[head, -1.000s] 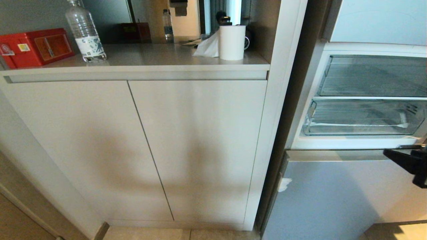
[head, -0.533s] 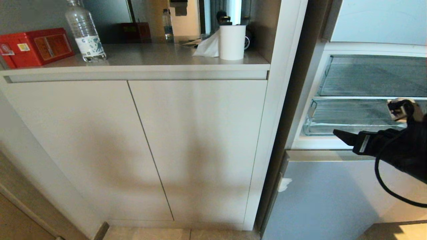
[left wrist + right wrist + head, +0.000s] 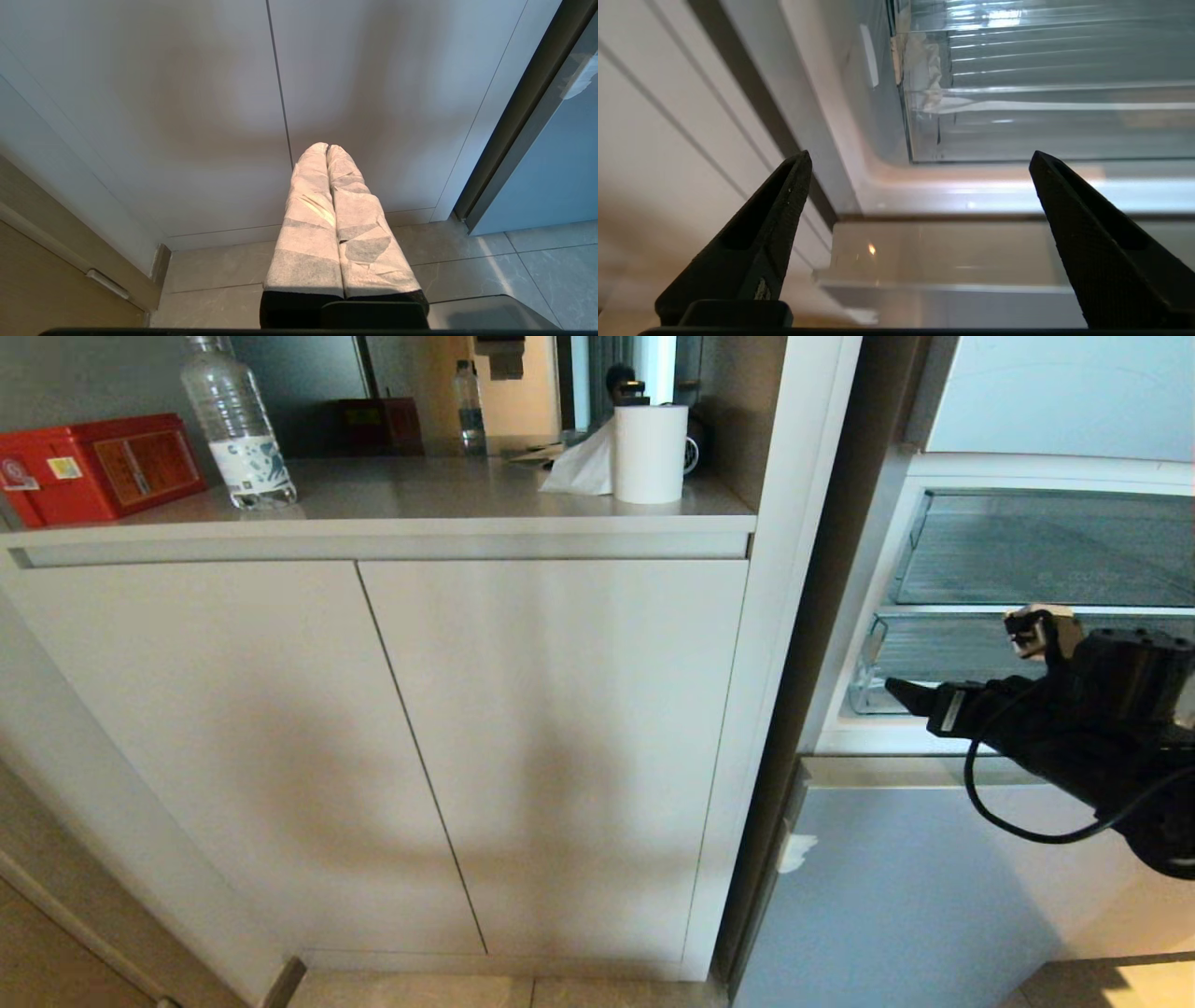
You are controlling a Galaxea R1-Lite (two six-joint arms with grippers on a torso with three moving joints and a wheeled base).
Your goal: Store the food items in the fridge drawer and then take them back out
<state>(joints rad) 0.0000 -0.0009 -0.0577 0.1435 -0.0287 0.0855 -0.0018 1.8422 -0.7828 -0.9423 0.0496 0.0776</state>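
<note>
I have the right gripper [image 3: 920,156] just in front of the fridge drawer [image 3: 943,653], its 2 fingers spread wide and holding nothing. The drawer sits pushed into the open middle compartment of the fridge [image 3: 896,887], under the other clear bin [image 3: 1046,551]. I see no food items anywhere (none in the drawer either). My worry is the clear front lip: it is hard to read, so I might close on air, or knock the fridge frame just beside the drawer's end. The left gripper [image 3: 327,148] hangs pressed closed, empty, by the white cabinet [image 3: 392,737], well away from the drawer.
</note>
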